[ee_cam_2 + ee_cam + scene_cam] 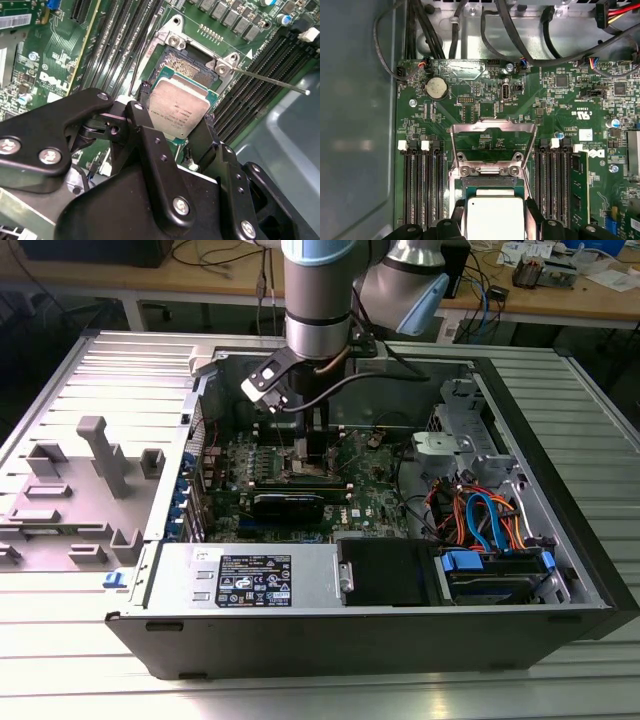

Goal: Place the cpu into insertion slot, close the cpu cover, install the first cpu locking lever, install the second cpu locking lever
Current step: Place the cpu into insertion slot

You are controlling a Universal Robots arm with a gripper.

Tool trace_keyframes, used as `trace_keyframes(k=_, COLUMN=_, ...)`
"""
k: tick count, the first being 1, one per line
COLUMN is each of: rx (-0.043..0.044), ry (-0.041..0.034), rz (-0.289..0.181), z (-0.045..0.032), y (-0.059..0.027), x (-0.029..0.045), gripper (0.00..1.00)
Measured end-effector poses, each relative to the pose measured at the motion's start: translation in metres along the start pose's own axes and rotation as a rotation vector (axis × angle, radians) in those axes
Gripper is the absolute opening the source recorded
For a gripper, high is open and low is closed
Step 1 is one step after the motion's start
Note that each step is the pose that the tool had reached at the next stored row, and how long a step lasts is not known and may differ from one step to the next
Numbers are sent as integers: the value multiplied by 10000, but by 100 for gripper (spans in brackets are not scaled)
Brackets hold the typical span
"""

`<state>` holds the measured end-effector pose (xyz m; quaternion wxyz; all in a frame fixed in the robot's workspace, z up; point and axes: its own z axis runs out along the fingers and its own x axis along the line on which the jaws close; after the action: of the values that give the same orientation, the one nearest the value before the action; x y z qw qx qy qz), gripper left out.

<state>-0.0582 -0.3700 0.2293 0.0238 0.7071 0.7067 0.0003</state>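
Note:
My gripper is shut on the cpu, a pale silver square held by its two side edges between black fingers. The cpu hangs just above the insertion slot, covering its near part; I cannot tell if they touch. In the first wrist view the cpu sits in my gripper below the slot's frame. The cpu cover stands swung open beyond the slot. A thin locking lever sticks out raised to one side. In the exterior view the gripper is low over the green board.
Black memory slots flank the socket on both sides, one holding a module. Cable bundles run past the board's far edge. The open case wall and drive cables surround the arm. A grey fixture stands outside the case.

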Motion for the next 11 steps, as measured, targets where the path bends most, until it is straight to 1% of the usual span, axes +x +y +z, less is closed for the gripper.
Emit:
trace_keyframes(k=3, rx=-3, ry=6, rz=0, z=10, y=0, x=1, gripper=55)
trace_keyframes(k=5, rx=0, ry=1, rz=0, z=41, y=-1, x=2, gripper=55)
trace_keyframes(k=9, rx=-1, ry=2, rz=0, z=168, y=-7, x=6, gripper=55)
trace_keyframes(k=11, rx=0, ry=1, rz=2, z=204, y=-15, x=7, gripper=55)
